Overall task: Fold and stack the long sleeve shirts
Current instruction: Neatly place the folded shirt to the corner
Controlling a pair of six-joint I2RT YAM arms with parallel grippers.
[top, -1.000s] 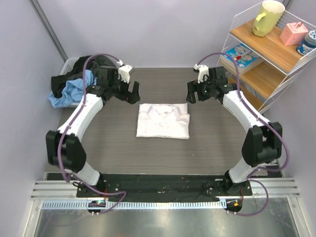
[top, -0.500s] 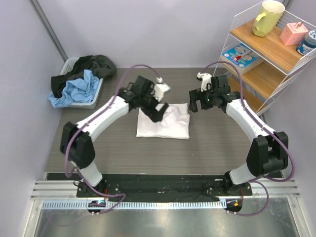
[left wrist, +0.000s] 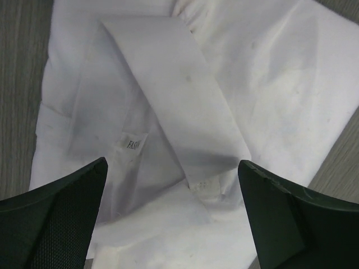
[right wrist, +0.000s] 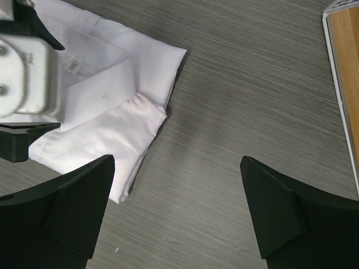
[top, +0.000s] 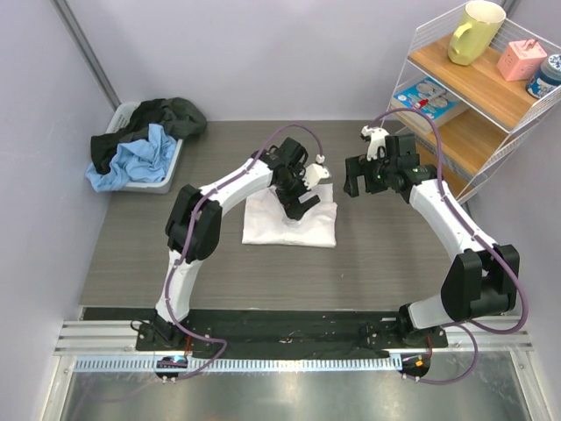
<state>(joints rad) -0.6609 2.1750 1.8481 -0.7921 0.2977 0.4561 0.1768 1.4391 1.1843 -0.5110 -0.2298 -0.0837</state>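
Grey wood-grain table [top: 377, 263], pale lilac walls behind. One white long sleeve shirt [top: 263, 230] is laid flat at mid-table, folded into a neat rectangle, between the two arms. In the left wrist view its collar [left wrist: 168, 84] is seen lying across the fold, with a small neck label [left wrist: 133, 144] just beside it.

Left hand [top: 302, 197] is hung over the far right part of the shirt, arm stretched across from the left. Jaws are spread wide with cloth seen between them and nothing gripped. Contact with the cloth cannot be told.

Right hand [top: 364, 175] is held over bare table just beside the shirt's far right corner [right wrist: 176, 53]. Jaws are wide apart and nothing is held. The left hand's white housing [right wrist: 28, 73] is caught at the left edge of the right wrist view.

Far left corner: a grey tray [top: 162, 171] is heaped with blue and dark garments [top: 131, 158]. Whether these are shirts cannot be told.

Right side: a white wire shelf rack [top: 473, 114] with wooden boards. A yellow mug [top: 475, 31], a pink box [top: 523, 59] and a blue-and-white jar [top: 550, 74] are set on the top board. A flat printed pack [top: 429, 101] is laid on the lower one.
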